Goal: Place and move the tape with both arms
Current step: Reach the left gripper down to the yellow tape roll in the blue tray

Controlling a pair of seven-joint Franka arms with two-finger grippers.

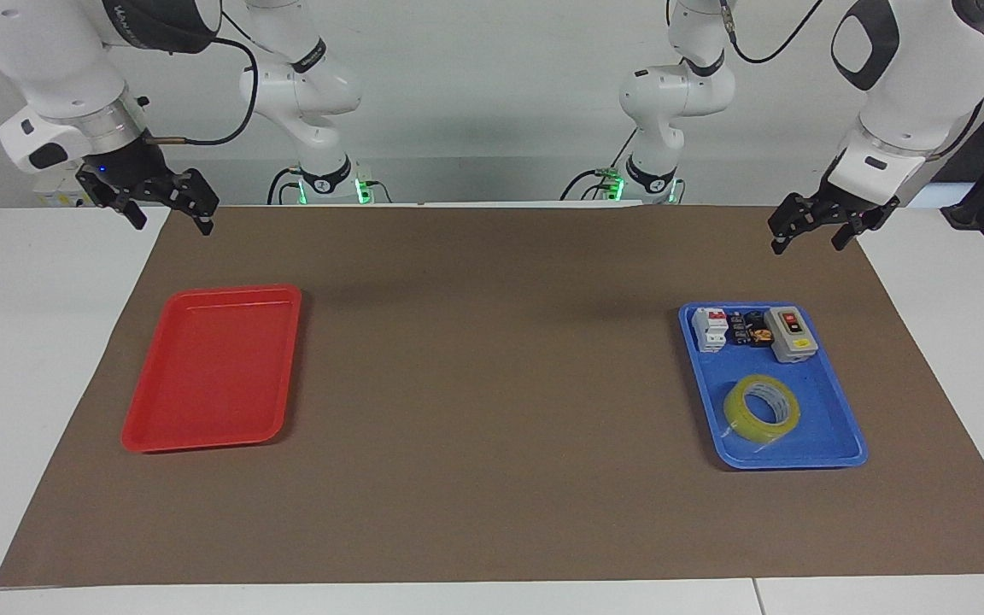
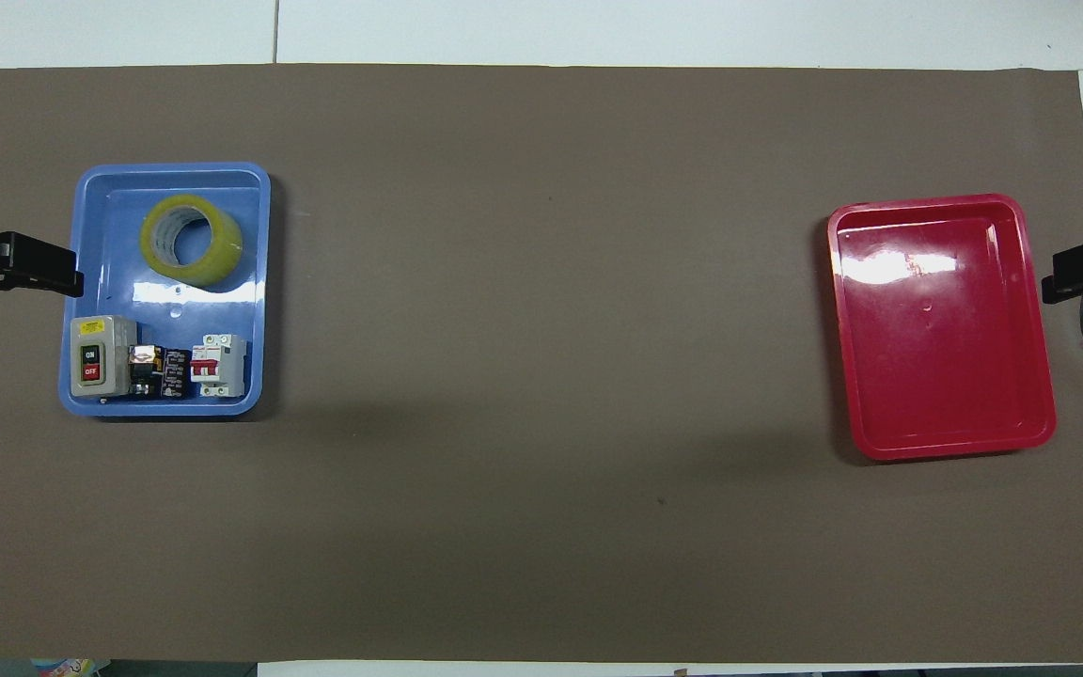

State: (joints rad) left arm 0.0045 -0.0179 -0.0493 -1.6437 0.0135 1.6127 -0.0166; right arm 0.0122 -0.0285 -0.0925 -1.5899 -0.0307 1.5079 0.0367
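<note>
Brown paper covers the surface (image 1: 492, 478), where the translucent yellow tape roll (image 1: 761, 408) lies flat in the blue plastic tray (image 1: 842, 427), ready for lifting toward the bare red tray (image 1: 210, 427), left pincer (image 1: 810, 232) and right pincer (image 1: 172, 212) waiting raised, fingers apart

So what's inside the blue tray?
The blue tray holds the tape, a grey switch box, a small black part and a white breaker. Nothing is covered.
</note>
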